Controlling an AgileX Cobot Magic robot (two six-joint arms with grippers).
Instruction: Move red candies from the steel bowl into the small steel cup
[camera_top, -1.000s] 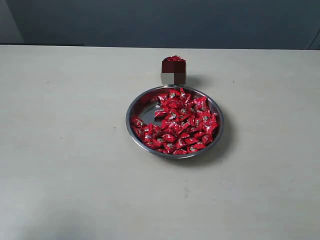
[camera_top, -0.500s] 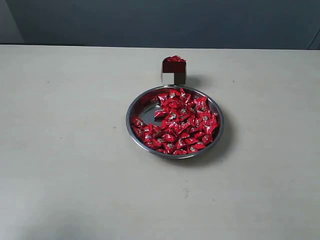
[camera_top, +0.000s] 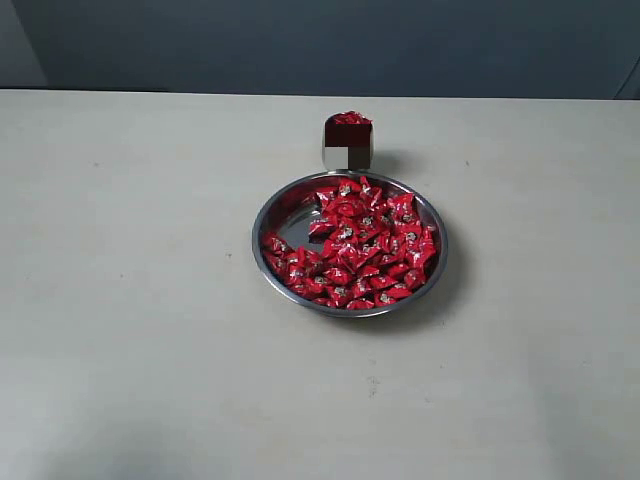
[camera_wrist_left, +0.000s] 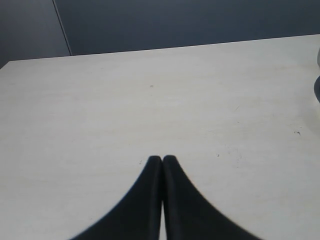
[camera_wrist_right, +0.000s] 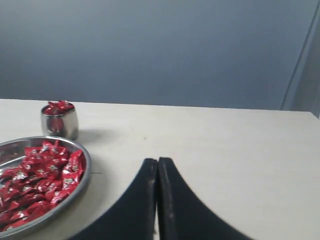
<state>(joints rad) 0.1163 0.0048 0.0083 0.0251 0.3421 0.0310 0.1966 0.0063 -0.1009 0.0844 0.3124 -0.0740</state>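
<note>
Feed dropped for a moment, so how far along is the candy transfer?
Done: the small steel cup is heaped with red candies above its rim. In hand: nothing; the left gripper and right gripper are shut and empty, clear of the steel bowl. Left: many candies lie in the bowl, though the cup looks full.

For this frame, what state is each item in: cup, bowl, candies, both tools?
Cup: upright, heaped with candies.
Bowl: upright, holding many candies.
Candies: wrapped; most in bowl, some in cup.
Left tool: shut, empty.
Right tool: shut, empty.
</note>
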